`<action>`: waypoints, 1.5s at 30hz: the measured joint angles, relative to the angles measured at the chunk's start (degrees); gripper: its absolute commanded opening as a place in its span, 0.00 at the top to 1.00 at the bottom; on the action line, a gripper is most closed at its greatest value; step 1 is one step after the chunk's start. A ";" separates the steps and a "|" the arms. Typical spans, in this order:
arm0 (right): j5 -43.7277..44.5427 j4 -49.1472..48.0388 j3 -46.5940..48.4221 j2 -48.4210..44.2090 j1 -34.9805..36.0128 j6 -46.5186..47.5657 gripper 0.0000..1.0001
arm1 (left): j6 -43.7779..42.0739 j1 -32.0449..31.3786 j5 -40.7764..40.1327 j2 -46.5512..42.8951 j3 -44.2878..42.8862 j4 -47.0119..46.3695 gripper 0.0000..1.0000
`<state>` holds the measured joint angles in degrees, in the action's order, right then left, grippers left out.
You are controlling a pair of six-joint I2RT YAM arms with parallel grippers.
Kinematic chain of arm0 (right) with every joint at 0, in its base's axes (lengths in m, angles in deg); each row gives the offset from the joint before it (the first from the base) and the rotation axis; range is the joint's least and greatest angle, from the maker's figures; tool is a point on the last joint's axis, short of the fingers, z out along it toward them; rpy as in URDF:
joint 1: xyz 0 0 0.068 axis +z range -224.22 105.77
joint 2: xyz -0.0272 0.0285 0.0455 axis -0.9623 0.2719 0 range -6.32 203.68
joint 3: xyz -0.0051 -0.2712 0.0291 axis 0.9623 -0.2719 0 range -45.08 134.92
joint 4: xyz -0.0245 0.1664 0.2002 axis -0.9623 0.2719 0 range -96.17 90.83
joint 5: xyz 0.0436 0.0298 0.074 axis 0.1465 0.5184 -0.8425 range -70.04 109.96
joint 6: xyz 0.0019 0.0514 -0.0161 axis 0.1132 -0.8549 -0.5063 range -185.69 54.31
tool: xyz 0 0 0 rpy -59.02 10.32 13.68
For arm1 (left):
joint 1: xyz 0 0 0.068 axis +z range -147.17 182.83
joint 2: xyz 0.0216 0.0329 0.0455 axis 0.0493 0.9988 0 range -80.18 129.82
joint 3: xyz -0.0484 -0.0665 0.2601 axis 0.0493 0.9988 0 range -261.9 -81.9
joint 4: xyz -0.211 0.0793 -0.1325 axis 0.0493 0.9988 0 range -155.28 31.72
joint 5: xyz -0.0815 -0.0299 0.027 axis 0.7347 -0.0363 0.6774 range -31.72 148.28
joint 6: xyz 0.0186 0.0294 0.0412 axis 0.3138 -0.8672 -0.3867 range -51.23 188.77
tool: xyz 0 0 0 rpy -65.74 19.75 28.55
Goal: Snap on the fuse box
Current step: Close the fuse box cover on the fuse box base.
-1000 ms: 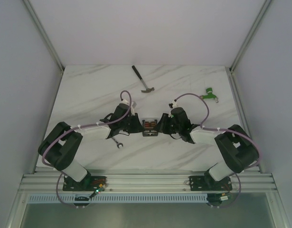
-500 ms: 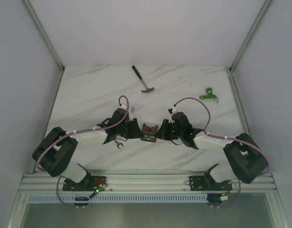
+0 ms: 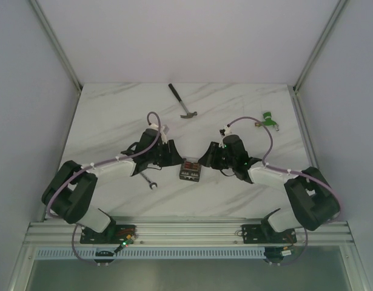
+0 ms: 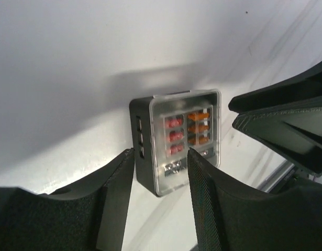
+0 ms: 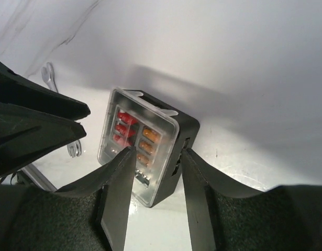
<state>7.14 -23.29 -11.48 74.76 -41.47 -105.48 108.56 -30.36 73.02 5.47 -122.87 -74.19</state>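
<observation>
— Where is the fuse box?

— Close in on the table [image 3: 113, 121], just past the wrench [image 3: 151, 182]. The fuse box [image 3: 190, 170] lies flat on the marble between my two pincers.

— How will it handle?

— Light and rigid, I judge. It is hard black plastic with a clear lid [image 4: 181, 103] over the red and orange fuses [image 5: 126, 125]. The lid looks smooth and probably slippery, and its edge tabs look thin. I'd take hold low on the black side walls. One pincer could steady the box while the other presses the lid down evenly. Whether the lid is fully seated, I cannot tell.

— And your pincers?

— My left pincer [image 3: 174, 159] is moderately parted and grasps nothing. Its fingers [image 4: 116, 198] stop just short of the box. My right pincer [image 3: 204, 162] faces it from the opposite side. It is also parted and empty, close beside the box but not touching it as far as I can see.

— Farther out?

— A hammer [image 3: 183, 104] lies well apart toward the far edge. A green connector piece [image 3: 268, 119] sits off to the far right.
</observation>
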 measured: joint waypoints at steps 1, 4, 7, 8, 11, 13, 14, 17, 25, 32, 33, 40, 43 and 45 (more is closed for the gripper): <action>-0.04 -0.35 0.00 0.68 -0.24 -0.13 0.53 | -0.13 0.15 0.02 0.90 -0.59 -0.09 0.48; -0.70 -1.57 0.00 2.75 -0.50 -0.70 0.54 | -0.68 0.24 0.35 3.82 -1.90 -0.28 0.50; -1.86 -2.97 -0.02 4.76 -0.52 -1.14 0.56 | -0.87 0.24 1.31 5.75 -1.99 -0.44 0.56; -2.38 -3.45 -0.02 5.38 -0.52 -1.36 0.58 | -0.87 0.24 1.70 6.38 -1.99 -0.48 0.58; -3.69 -5.55 -0.09 7.50 -0.52 -2.25 0.61 | -0.59 0.24 3.72 7.48 -1.99 -1.90 0.65; -4.61 -7.34 -0.55 8.68 -0.70 -3.19 0.64 | -0.37 0.24 4.70 7.98 -1.86 -2.89 0.67; -5.11 -8.20 -0.94 8.81 -0.94 -3.56 0.65 | -0.04 0.55 5.35 8.11 -1.55 -3.58 0.68; -5.99 -11.17 -2.29 9.31 -1.29 -4.74 0.68 | 1.01 1.20 6.78 8.35 -0.37 -5.81 0.70; -6.12 -19.34 -4.50 11.58 -1.33 -5.92 0.71 | 5.46 2.12 7.63 7.61 5.68 -15.87 0.72; -6.56 -21.51 -2.54 14.14 -1.20 -3.96 0.65 | 10.23 2.49 6.38 5.46 10.62 -21.59 0.69; -6.60 -20.24 -1.27 14.51 -1.03 -3.10 0.62 | 10.32 2.40 5.79 4.68 10.91 -21.00 0.68; -7.02 -8.66 9.25 17.35 1.49 4.11 0.46 | 10.34 -1.84 5.90 -0.46 12.72 -14.97 0.58; -7.08 -4.48 12.17 17.33 1.97 6.78 0.40 | 10.29 -2.54 6.25 -1.07 12.72 -14.05 0.50; -6.47 -2.67 13.07 16.81 1.70 8.09 0.38 | 10.01 -2.51 5.92 -1.64 12.63 -12.66 0.47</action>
<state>0.67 -25.96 1.59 91.57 -39.77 -97.40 118.57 -32.88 78.95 3.83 -110.24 -86.84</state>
